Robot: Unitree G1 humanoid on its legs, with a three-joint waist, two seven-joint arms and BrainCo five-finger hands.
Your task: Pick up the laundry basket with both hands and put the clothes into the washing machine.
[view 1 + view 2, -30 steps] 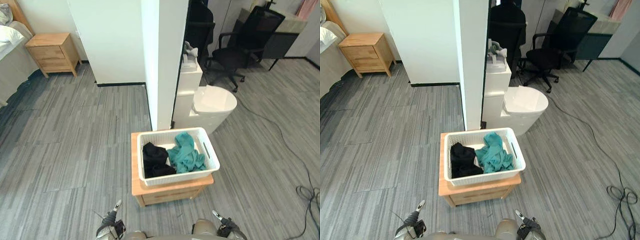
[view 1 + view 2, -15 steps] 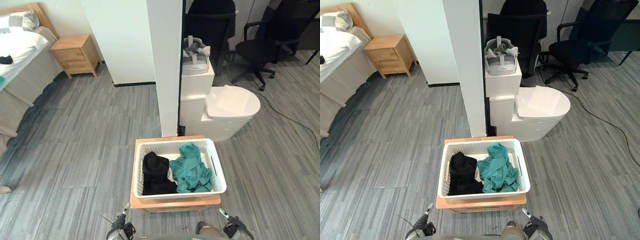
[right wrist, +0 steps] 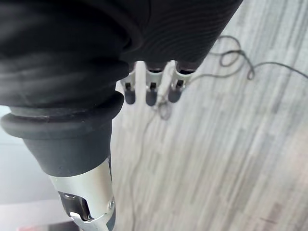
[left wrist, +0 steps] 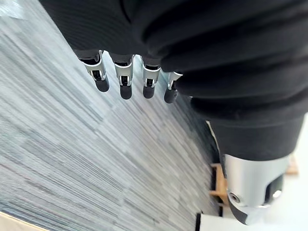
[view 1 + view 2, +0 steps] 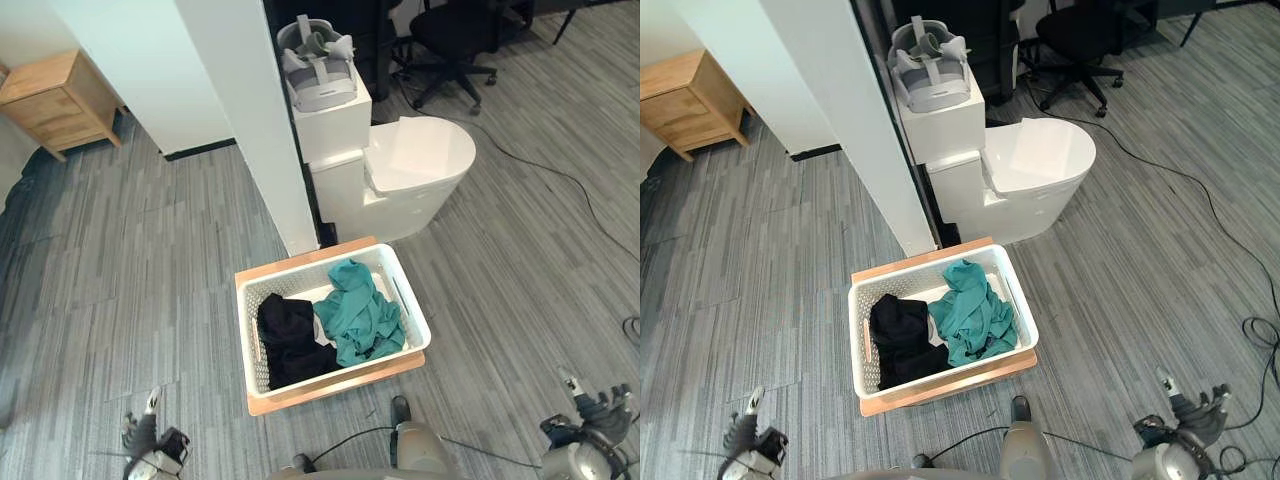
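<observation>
We see the white laundry basket [image 5: 412, 320] sitting on a low wooden stand [image 5: 340, 385], with a black garment [image 5: 287, 340] and a teal garment [image 5: 358, 315] inside it. The left hand [image 5: 145, 440] and right hand [image 5: 598, 412] hang low on either side, well apart from the basket. Both have relaxed, straight fingers and hold nothing. Beyond the basket we see a white toilet [image 5: 405, 170] with a headset [image 5: 318, 65] on its tank.
</observation>
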